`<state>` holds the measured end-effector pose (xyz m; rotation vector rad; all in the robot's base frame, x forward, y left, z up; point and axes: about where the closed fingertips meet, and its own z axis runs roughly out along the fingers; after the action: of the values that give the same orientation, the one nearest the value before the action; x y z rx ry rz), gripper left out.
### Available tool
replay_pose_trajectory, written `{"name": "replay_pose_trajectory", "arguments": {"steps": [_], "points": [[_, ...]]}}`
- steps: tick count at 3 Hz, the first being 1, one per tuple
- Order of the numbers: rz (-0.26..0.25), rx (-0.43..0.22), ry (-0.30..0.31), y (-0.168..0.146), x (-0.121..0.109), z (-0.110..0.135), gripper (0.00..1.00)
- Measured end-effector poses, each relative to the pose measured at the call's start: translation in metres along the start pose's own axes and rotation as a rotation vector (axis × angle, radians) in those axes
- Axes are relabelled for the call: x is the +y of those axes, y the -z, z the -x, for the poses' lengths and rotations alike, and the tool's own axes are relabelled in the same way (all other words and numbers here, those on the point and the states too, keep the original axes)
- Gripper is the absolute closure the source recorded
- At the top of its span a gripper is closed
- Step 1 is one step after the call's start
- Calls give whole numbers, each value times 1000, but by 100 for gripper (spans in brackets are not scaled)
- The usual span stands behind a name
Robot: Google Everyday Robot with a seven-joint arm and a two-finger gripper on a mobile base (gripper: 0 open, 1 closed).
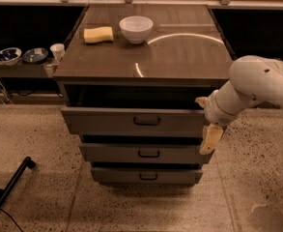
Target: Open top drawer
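Observation:
The top drawer (107, 122) is the widest of three grey-brown drawers in the cabinet. Its flat front stands a little forward of the cabinet top, with a dark gap above it. Its small dark loop handle (147, 121) is at the centre. My gripper (211, 139) hangs from the white arm (257, 83) at the drawer's right end. It points down beside the front's right corner, well to the right of the handle. The two narrower drawers (148, 153) sit below, each with a like handle.
A white bowl (136, 28) and a yellow sponge (98, 34) lie on the cabinet top (179, 57). A low shelf at the left holds two bowls (21, 55) and a white cup (57, 50). A black leg (10, 190) crosses the speckled floor at lower left.

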<state>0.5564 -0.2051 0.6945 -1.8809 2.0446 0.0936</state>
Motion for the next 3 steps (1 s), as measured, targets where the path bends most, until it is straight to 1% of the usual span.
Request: {"name": "replay_pose_trajectory", "arguments": {"steps": [1,2,3], "points": [[31,-13,18,-25,-17,5,5],[60,-6,9,-40,-32,5,19],[77,-10,24,-38,-32,13,30]]}}
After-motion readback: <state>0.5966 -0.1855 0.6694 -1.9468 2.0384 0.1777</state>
